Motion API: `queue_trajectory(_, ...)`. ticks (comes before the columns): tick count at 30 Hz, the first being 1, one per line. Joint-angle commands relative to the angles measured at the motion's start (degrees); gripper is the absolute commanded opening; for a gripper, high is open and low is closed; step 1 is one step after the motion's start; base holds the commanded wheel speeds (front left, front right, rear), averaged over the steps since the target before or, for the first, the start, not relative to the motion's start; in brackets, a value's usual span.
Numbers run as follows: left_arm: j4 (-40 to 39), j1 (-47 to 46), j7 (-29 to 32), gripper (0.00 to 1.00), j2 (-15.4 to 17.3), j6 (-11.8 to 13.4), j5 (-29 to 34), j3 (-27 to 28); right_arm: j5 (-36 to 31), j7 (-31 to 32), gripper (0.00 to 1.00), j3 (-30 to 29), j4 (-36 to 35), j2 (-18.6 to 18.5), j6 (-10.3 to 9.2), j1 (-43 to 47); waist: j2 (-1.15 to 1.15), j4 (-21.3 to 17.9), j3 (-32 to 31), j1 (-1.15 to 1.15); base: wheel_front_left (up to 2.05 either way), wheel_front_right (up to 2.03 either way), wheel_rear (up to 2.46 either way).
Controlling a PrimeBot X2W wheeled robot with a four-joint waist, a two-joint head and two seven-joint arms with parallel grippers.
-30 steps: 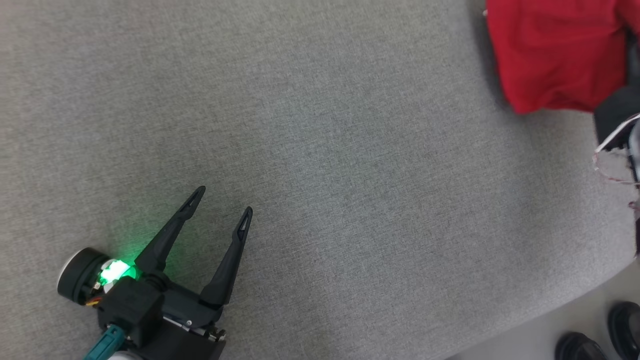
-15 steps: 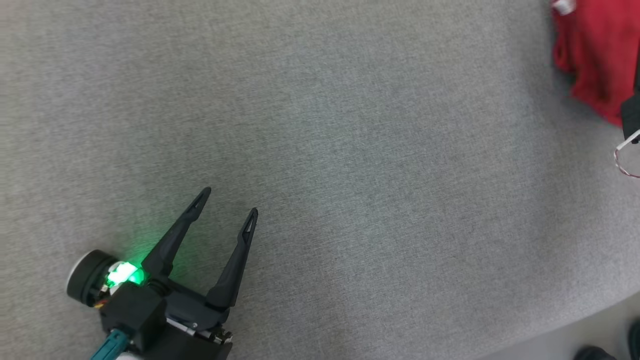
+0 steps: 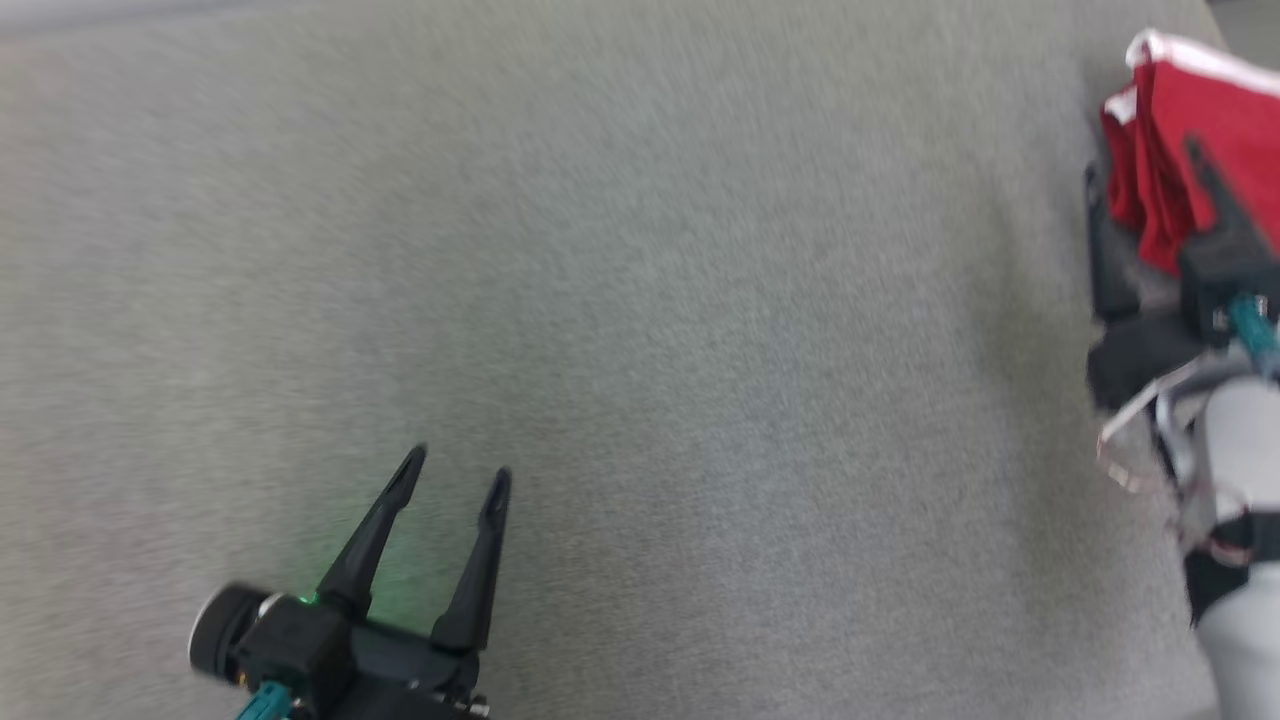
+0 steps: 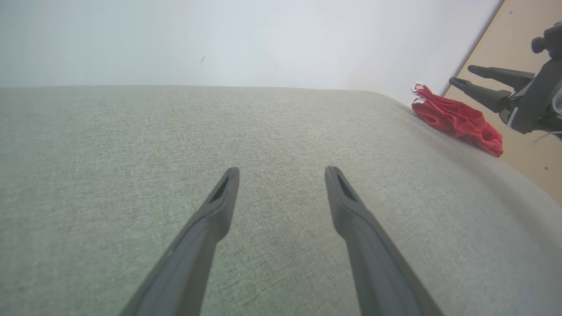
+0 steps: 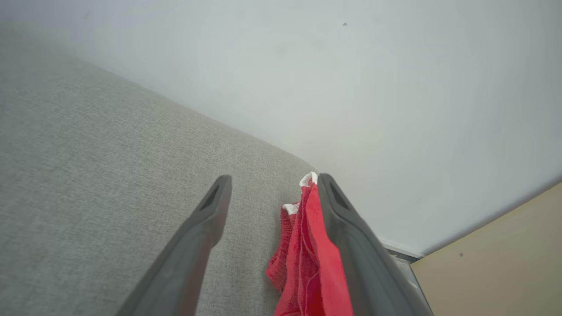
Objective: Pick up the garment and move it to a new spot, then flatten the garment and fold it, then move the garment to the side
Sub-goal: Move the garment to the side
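The red garment, upper right of the frame, looks soft and light; we would pinch its white-trimmed edge. Our left pincer and right pincer stand spread.

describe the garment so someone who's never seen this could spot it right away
Start at the grey surface and go to its far right corner by the white wall. There, by the open right gripper, lies the garment: a crumpled red heap with white trim, the only bright thing on it.
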Motion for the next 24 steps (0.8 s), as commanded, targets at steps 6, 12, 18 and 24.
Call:
queue_trajectory(6, 4.3, 4.5, -0.8, 1.0, -2.6, 1.0, -1.5, 3.2, 12.2, -0.2, 1.0, 2.7, -4.9, 1.3, -0.15, 12.2, 0.0, 10.6, -15.0, 0.01, 0.0, 0.0, 0.0)
queue_trajectory(12, 5.2, 9.3, -0.8, 1.0, -5.5, 1.0, -0.3, 8.8, 20.2, 0.8, 1.0, 3.0, -13.0, 4.5, -0.15, 24.9, 0.0, 15.4, -21.5, 0.01, 0.0, 0.0, 0.0)
queue_trajectory(18, 6.4, 13.3, -0.8, 1.0, -8.2, -0.3, 0.6, 14.7, 21.8, 2.5, 1.0, 0.4, -19.6, 10.4, -0.15, 34.6, 0.0, 17.6, -25.1, 0.01, 0.0, 0.0, 0.0)
queue_trajectory(24, 6.0, 15.8, -0.8, 1.0, -9.8, -1.8, 2.3, 18.7, 19.1, 4.3, 1.0, -4.0, -22.9, 14.0, -0.15, 39.8, 0.0, 17.3, -26.6, 0.01, 0.0, 0.0, 0.0)
